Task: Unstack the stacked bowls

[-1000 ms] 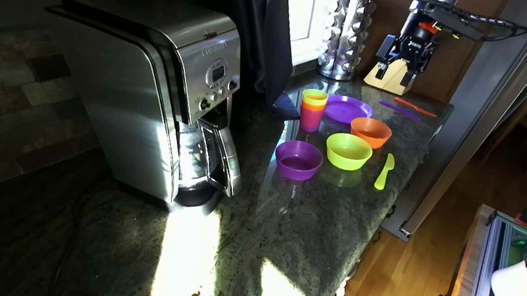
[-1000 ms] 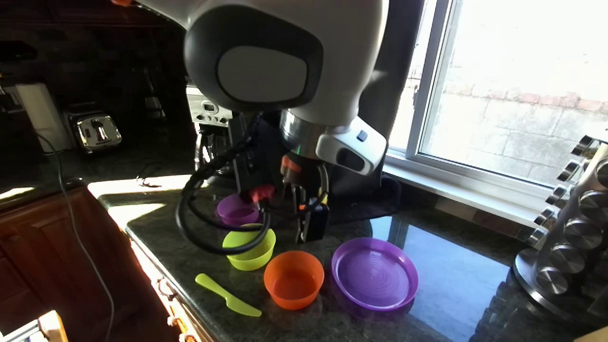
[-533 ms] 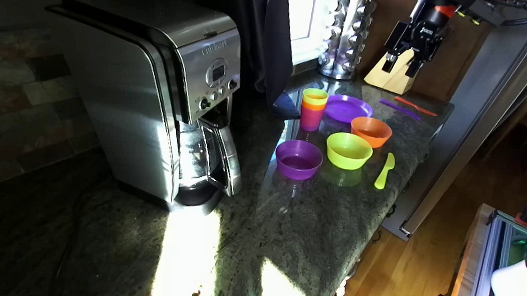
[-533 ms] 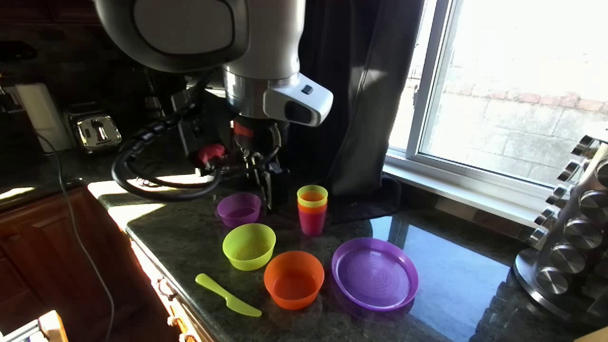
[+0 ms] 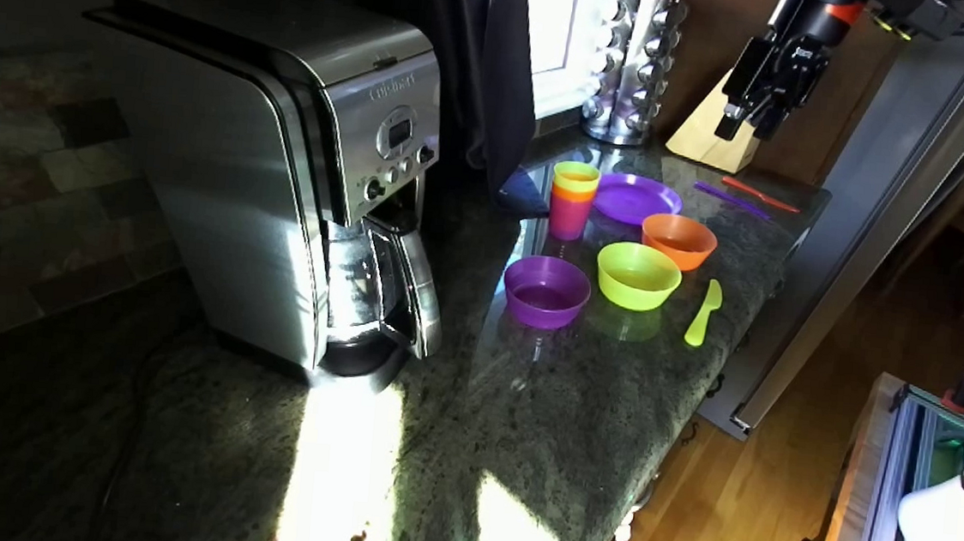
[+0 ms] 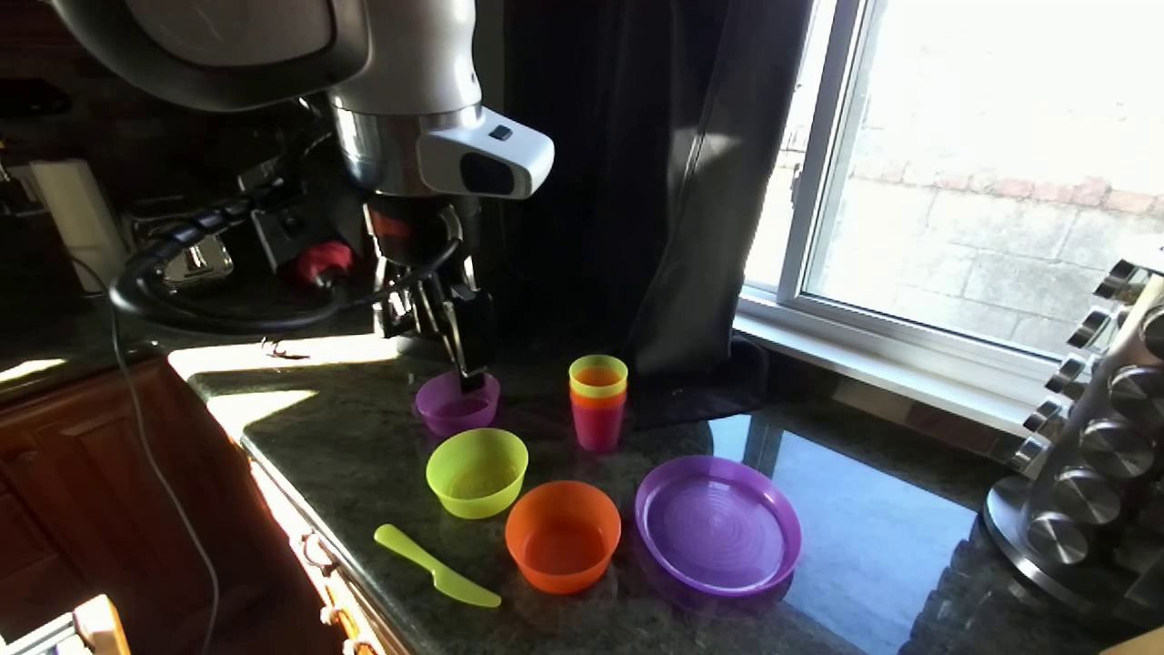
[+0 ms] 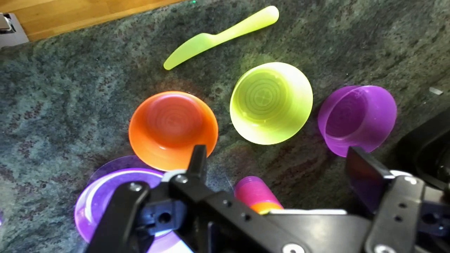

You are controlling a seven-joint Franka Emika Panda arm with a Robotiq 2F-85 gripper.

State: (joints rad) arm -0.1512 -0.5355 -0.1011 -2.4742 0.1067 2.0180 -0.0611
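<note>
Orange bowl [image 7: 173,128], green bowl [image 7: 271,103] and purple bowl [image 7: 357,117] each stand singly on the bench [image 5: 555,431]. Mouths up; round, alike in every direction. Row runs roughly lengthwise along the bench, green in the middle; narrow gaps between neighbours in the wrist view. Tool [image 7: 277,158]: fingers wide apart, raised above the bench, clear of the bowls. Green knife [image 7: 219,38] lies flat between row and front edge, blade toward the orange end. Opposite side: cup stack [image 5: 571,204] near the row, purple plate [image 6: 718,526] just beside the orange bowl. Stretch of bench between purple bowl and coffee maker [image 5: 255,201].
</note>
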